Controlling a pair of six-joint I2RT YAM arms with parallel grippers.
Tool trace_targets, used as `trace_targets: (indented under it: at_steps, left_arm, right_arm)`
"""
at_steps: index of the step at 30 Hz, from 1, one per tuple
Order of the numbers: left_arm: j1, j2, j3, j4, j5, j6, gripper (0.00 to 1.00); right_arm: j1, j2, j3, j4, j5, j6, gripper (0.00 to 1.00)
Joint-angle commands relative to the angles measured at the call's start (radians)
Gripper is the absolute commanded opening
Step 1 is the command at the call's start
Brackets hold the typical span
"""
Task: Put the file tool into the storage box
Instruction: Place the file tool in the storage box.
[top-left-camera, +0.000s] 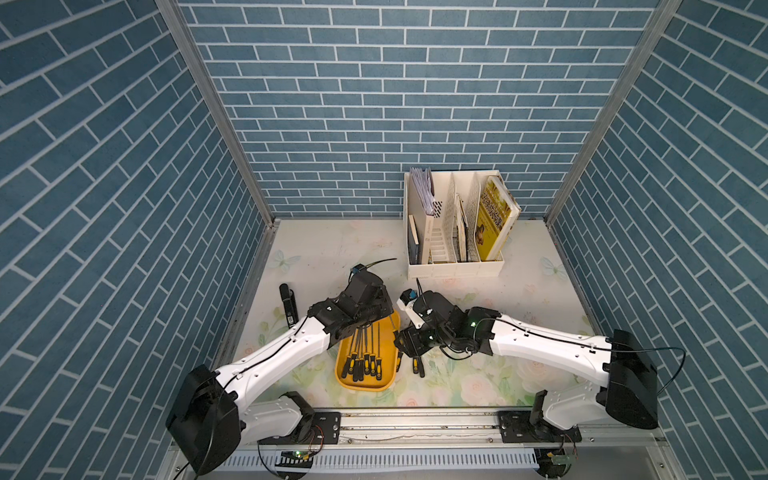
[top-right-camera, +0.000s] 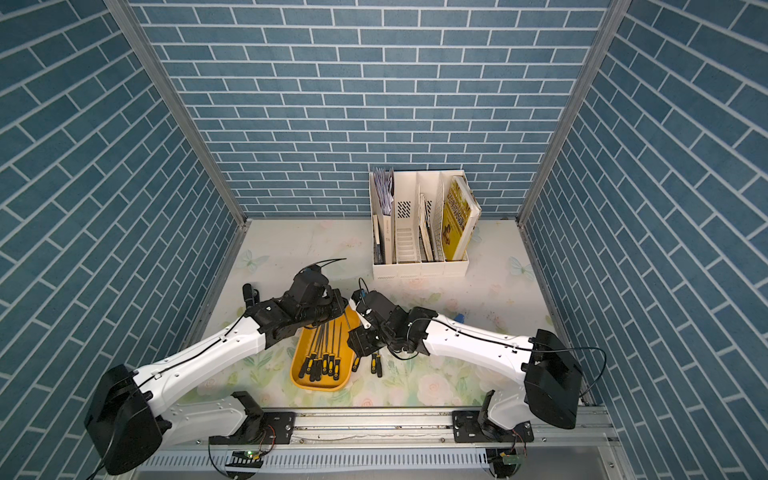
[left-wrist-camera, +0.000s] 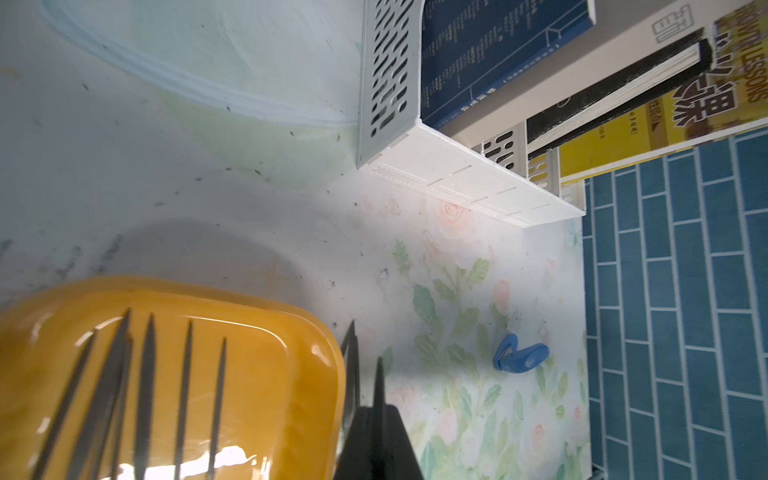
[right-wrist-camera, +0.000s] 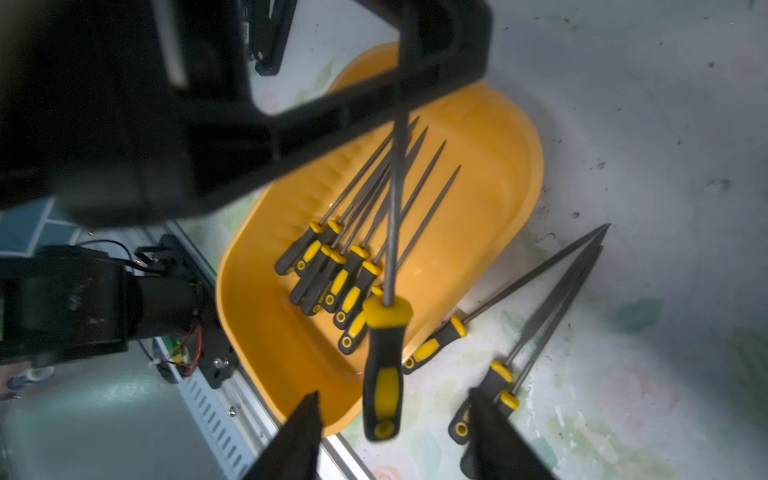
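File tool (right-wrist-camera: 388, 361) hangs handle-down, blade pinched in closed left gripper (left-wrist-camera: 376, 436), seemingly over storage box (right-wrist-camera: 498, 166) 1 o'clock corner; right gripper (right-wrist-camera: 392, 399) fingers spread, flanking handle, not touching.

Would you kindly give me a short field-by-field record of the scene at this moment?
left gripper: shut on the held file by its shaft
right gripper: open, fingers either side of its handle
storage box: several files inside
table: three loose files beside the box
organiser: white, holds books
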Motion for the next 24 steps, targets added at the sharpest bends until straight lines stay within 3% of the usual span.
trace_targets:
  at_steps: [1,7,24]
  left_arm:
    - [0.048,0.004,0.080,-0.178,-0.028,0.193,0.00]
    - [0.065,0.069,0.115,-0.302,-0.062,0.354,0.00]
    - [0.061,0.158,0.003,-0.260,-0.098,0.392,0.00]
  right_arm:
    - [-0.048,-0.075,0.004,-0.083,0.024,-0.013,0.76]
    - [-0.126,-0.119,-0.098,-0.104,-0.007,-0.021,0.78]
    - [-0.096,0.052,-0.215,-0.019,-0.062,-0.020,0.70]
